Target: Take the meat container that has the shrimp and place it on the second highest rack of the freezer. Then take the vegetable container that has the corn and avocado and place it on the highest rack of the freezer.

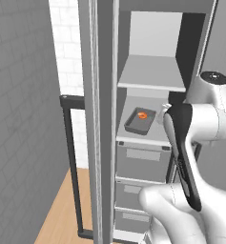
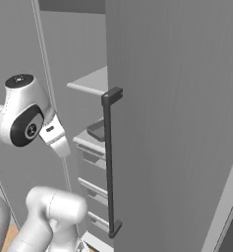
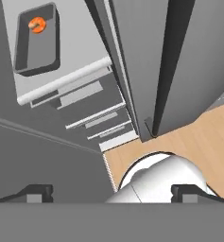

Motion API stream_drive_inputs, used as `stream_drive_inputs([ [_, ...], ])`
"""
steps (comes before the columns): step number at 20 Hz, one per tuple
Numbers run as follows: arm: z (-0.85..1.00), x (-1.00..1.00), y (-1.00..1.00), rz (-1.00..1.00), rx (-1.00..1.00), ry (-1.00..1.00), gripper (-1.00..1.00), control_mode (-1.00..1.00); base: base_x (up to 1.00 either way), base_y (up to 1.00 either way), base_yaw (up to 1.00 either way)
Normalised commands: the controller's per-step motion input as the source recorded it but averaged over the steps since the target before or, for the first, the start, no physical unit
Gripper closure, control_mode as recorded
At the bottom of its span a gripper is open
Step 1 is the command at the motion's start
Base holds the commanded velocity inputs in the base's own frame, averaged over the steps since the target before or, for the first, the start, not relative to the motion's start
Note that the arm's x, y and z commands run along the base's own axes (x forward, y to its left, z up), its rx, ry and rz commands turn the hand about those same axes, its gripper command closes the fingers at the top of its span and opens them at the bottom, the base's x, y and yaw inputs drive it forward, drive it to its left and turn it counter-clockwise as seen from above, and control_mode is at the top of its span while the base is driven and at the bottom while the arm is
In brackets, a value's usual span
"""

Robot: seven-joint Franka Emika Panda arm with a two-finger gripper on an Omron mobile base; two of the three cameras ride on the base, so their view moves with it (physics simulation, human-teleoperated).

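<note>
Dark grey and rectangular, the meat container (image 1: 140,120) is sitting on the second highest rack (image 1: 144,135) of the freezer (image 1: 148,119), with the orange shrimp (image 1: 142,115) lying in its far half; the first placement looks done. In the hand view the tray (image 3: 37,39) is lying well beyond the jaws, up and to the left of them, with the stacked drawers (image 3: 85,106) between it and the fingertips.

The gripper (image 3: 113,193) is showing its two dark tips far apart with nothing between them, so the jaws are standing wide and empty.

The chief risk I am seeing is a collision while the arm is clearing the cabinet. The open door (image 2: 177,123) and its dark bar handle (image 2: 109,162) are standing close beside the arm, and a wide swing could knock the elbow against either one. A second risk is the tray itself: it is resting near the front lip of its shelf, so a brushing finger could drag it off. The highest rack (image 1: 152,74) is waiting bare above for the bowl, which also has to clear that narrow opening.

The arm is folding tightly in front of the opening, its wrist (image 1: 207,102) raised level with the shelves and the hand tilted downward toward the wooden floor (image 3: 193,142).
</note>
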Motion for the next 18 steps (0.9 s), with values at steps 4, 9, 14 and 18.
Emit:
stream_drive_inputs([
  [4, 0.00, -0.31, -0.27, 0.19, -0.10, -0.07, -1.00, -1.00, 0.00, 0.00, 0.00],
  [9, 0.00, -0.46, -0.09, 0.02, -0.03, -0.08, -1.00, 1.00, -0.40, -0.10, 0.00],
  [14, 0.00, 0.00, 0.00, 0.00, 0.00, 0.00, -1.00, 1.00, -1.00, -0.65, -0.08],
  [18, 0.00, 0.00, 0.00, 0.00, 0.00, 0.00, -1.00, 1.00, -0.58, -1.00, -0.14],
])
